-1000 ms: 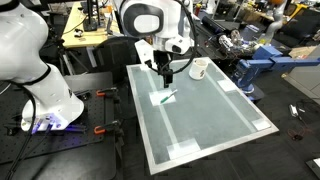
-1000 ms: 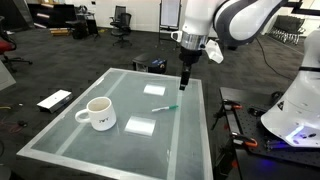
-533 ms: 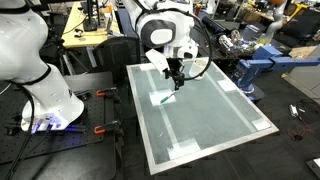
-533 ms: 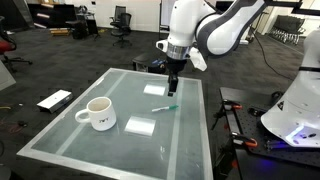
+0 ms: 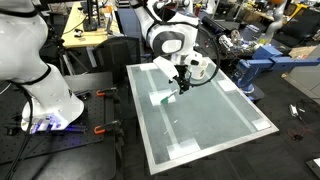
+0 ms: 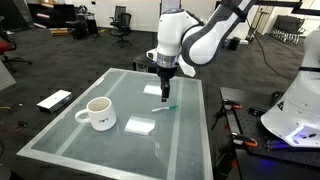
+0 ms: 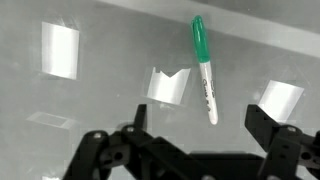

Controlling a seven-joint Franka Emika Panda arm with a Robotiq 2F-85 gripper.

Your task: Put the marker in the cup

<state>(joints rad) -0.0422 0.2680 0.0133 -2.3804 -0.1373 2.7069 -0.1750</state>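
Wrist view shows the pincer (image 7: 198,120) wide open over the marker (image 7: 205,68), which lies flat on the surface (image 7: 100,110) beside a white tape patch (image 7: 168,85). In an exterior view the cup (image 6: 99,113) stands upright, well apart from the marker.

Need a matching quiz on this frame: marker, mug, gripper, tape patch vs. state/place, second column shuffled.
Things:
1. marker
2. mug
3. gripper
4. tape patch

States:
a. flat white rectangle on the table
b. open, poised over the marker
c. lying on the table, green cap
d. upright, white inside

Pairs: 1-c, 2-d, 3-b, 4-a
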